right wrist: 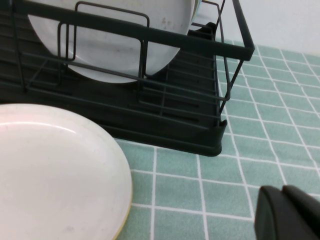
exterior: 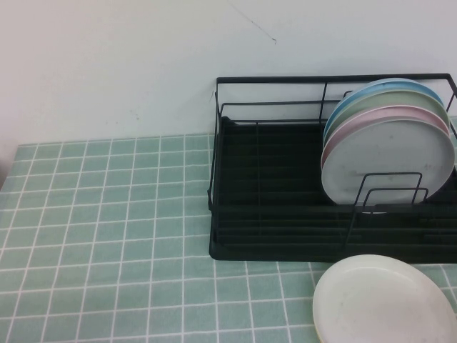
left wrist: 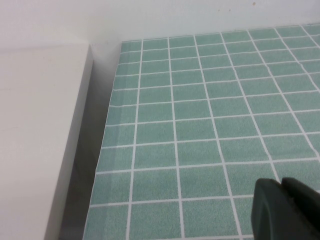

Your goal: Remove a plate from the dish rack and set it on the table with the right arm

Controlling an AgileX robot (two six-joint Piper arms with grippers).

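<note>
The pale grey-white plate (exterior: 389,161) stands upright at the front of a stack in the right end of the black wire dish rack (exterior: 271,214). It also shows in the right wrist view (right wrist: 110,45), behind the rack's front wires (right wrist: 180,115). My right gripper (right wrist: 282,191) is shut and empty, low over the mint-green table (right wrist: 260,130) to the right of the rack. My left gripper (left wrist: 281,183) is shut and empty over the table (left wrist: 200,125) near its left edge. Neither arm shows in the high view.
Behind the grey-white plate stand a pink plate (exterior: 371,120), a green plate (exterior: 378,100) and a blue plate (exterior: 389,86). A cream-white plate (exterior: 382,300) lies flat on the table in front of the rack, also in the right wrist view (right wrist: 50,170). A white ledge (left wrist: 40,140) borders the table's left edge.
</note>
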